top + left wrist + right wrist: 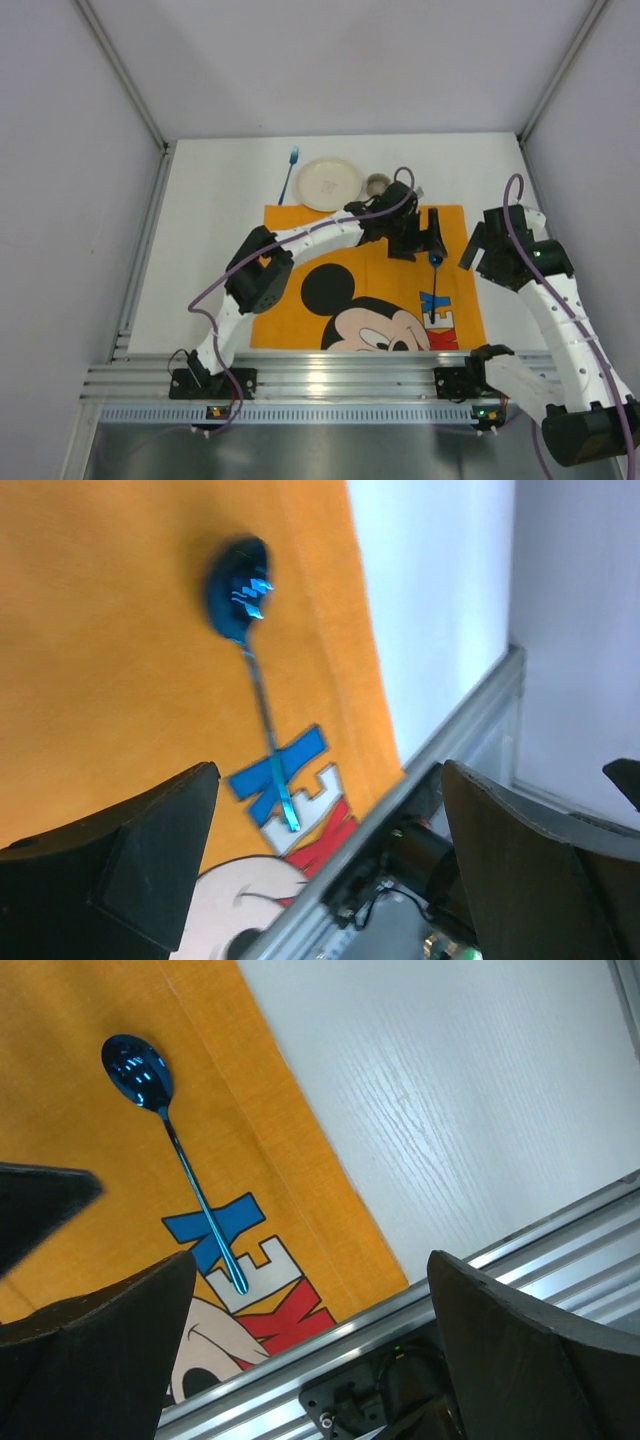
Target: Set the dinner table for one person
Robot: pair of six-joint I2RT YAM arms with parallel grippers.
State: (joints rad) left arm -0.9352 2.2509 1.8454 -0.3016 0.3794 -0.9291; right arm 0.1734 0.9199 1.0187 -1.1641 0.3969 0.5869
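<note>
Aluminium rail (330, 375) at near edge, both arm bases on it. Behind it the dinner table (210, 220): white matte top filling the work area. It is fixed, rigid and flat, so nothing to grip there; judged as the surface everything gets placed on, and smooth enough for cutlery to slide.

Orange Mickey mat (285, 325) lies flat on the table, centre-right, near edge close to the rail. Soft cloth, likely to bunch if dragged.

Blue spoon (434, 285) lies on the right part of the mat, bowl far, handle tip toward the rail, over the printed letters. Looks like shiny metal: probably light, stiff, slippery. Best hold is mid-handle, pinched across the narrow width; it lies low, so fingers must go right down to the cloth.

Left gripper (420, 240) is reached across over the mat's far-right area, just beyond the spoon bowl. Its wrist view shows the fingers spread, nothing between them, spoon (262, 710) below. Right gripper (475, 245) hangs by the mat's right edge, jaws also spread and holding nothing; its wrist view shows spoon (190, 1185) on mat and bare table (450, 1110) alongside.

Far side, off the mat: cream plate (329, 183) touching the mat's far edge, small cup (377, 184) just right of it, blue fork (289, 175) just left. Place setting judged unfinished: plate, cup, fork not yet on mat.
</note>
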